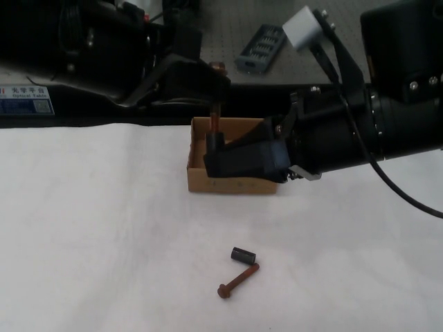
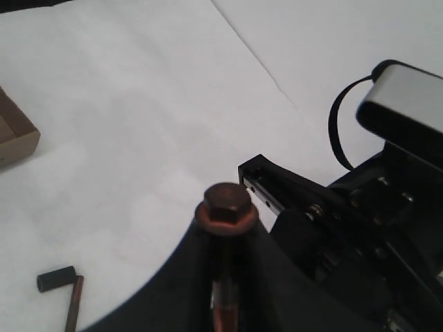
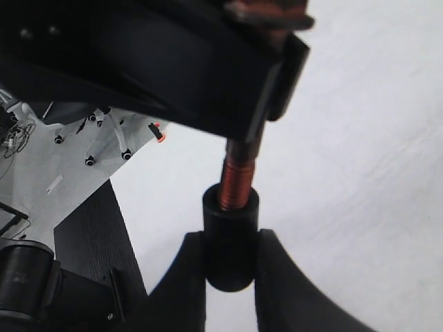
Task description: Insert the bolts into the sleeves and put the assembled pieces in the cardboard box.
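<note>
**Here, bolt (image 2: 225, 204) is meeting sleeve (image 3: 230, 232) by cardboard box (image 1: 232, 185)**

The left tool (image 2: 226, 236) is clamping the bolt, tip in the sleeve the right tool (image 3: 230, 257) is pinching. A second bolt (image 1: 238, 280) and second sleeve (image 1: 243, 256) are lying on the surface (image 1: 104, 228) apart from the box.

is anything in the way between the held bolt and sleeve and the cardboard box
Nothing visible. The bolt, held by the left gripper, is already in the sleeve held by the right gripper, and in the high view both appear right over the cardboard box.
</note>
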You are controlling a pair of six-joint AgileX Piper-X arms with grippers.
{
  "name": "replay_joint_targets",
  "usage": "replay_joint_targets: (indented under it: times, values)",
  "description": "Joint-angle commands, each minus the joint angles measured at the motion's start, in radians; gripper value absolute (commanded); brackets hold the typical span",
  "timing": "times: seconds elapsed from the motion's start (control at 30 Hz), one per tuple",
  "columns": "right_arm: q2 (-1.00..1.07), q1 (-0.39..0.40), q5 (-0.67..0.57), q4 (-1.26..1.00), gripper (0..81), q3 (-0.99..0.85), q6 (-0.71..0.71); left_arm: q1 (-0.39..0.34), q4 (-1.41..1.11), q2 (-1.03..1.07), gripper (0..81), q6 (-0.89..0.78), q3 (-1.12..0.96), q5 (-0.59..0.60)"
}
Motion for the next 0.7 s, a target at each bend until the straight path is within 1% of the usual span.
replay_joint_targets:
  times: [0.0, 0.1, 0.23, 0.67]
  values:
    - [-0.003, -0.006, 0.042, -0.022, 2.5, -0.008, 0.004, 0.000, 0.016, -0.007, 0.6, 0.019, -0.005, 0.000]
    - [-0.003, -0.012, 0.051, -0.022, 2.5, -0.008, 0.004, 0.000, 0.060, -0.007, 0.6, 0.033, -0.005, -0.002]
    - [-0.005, -0.030, 0.051, -0.022, 2.5, -0.008, 0.004, 0.000, 0.145, -0.007, 0.6, 0.095, -0.005, -0.023]
    - [-0.005, -0.038, 0.049, -0.022, 2.5, -0.008, 0.004, 0.000, 0.132, -0.007, 0.6, 0.086, 0.007, -0.025]
